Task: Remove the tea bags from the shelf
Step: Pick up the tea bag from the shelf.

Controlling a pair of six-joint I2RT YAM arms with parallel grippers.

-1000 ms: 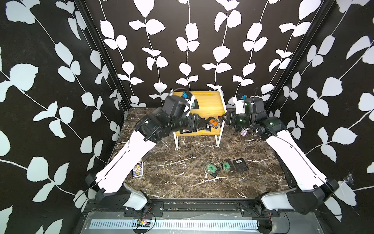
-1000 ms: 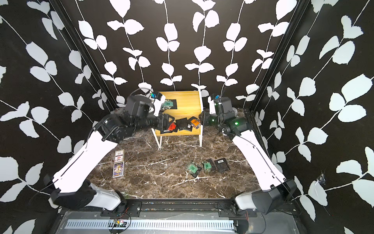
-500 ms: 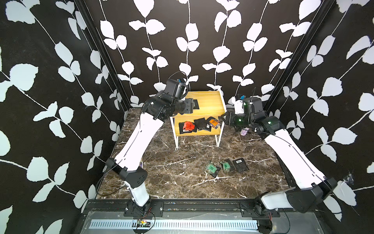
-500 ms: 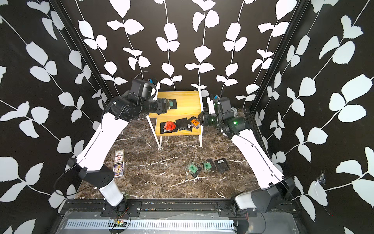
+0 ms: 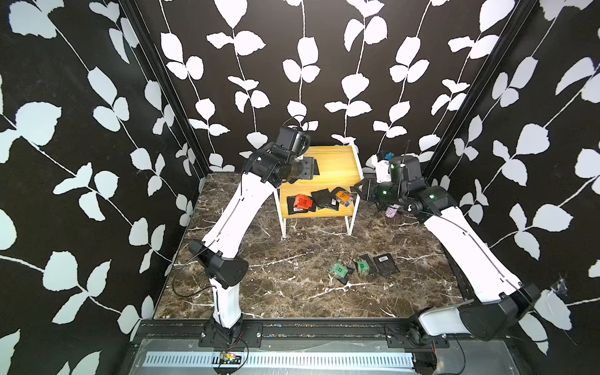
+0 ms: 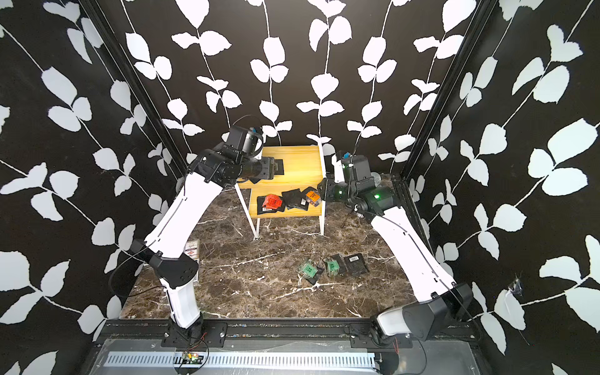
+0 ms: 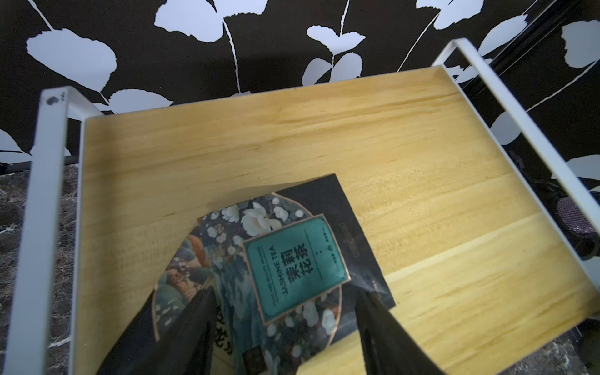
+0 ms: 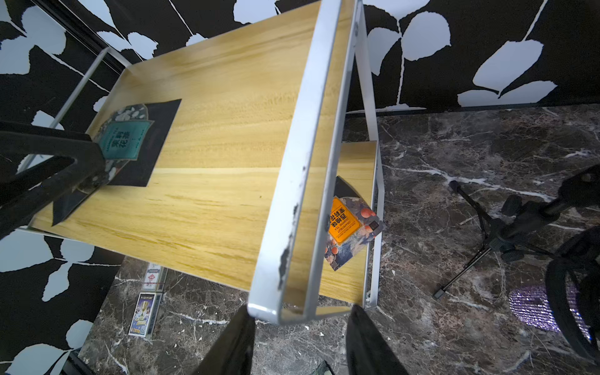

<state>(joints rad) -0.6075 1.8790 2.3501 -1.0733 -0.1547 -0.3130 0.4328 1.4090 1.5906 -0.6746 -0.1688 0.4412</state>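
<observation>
**Tea bag shelf: where the tight edges are and where there's room**

The shelf (image 5: 337, 162) sits at the back of the marble tabletop (image 5: 276, 276), close to the rear wall.

The left gripper (image 7: 282, 292) is over the front-left part of the upper board. Its jaws are spread wide and it isn't clamped on anything. The green-label tea bag (image 7: 292, 259) lies flat beneath it. One finger (image 7: 194, 324) overlaps the sachet and the other is at its corner. In the right wrist view, one corner of that bag reaches about to the board's front edge. The board to the right of the bag is bare wood, hemmed in by the white side rails.

The right gripper (image 8: 300, 308) is at the shelf's right side, with the corner of the white frame between its parted jaws. There's a visible gap on one side, so it's released and not pinching the frame.

On the lower board, a red-label tea bag (image 5: 302, 203), a plain black tea bag (image 5: 323, 198) and an orange-label tea bag (image 5: 342, 196) sit in a row with their edges touching or overlapping. The orange one's corner pokes out over the right rail, just beside the right gripper.

Three tea bags (image 5: 362, 265) lie on the marble, well apart from the shelf legs, with open marble in between. A small black tripod (image 8: 480, 233) stands to the right of the shelf. Two printed cards (image 8: 144, 311) lie on the marble to its front-left.
</observation>
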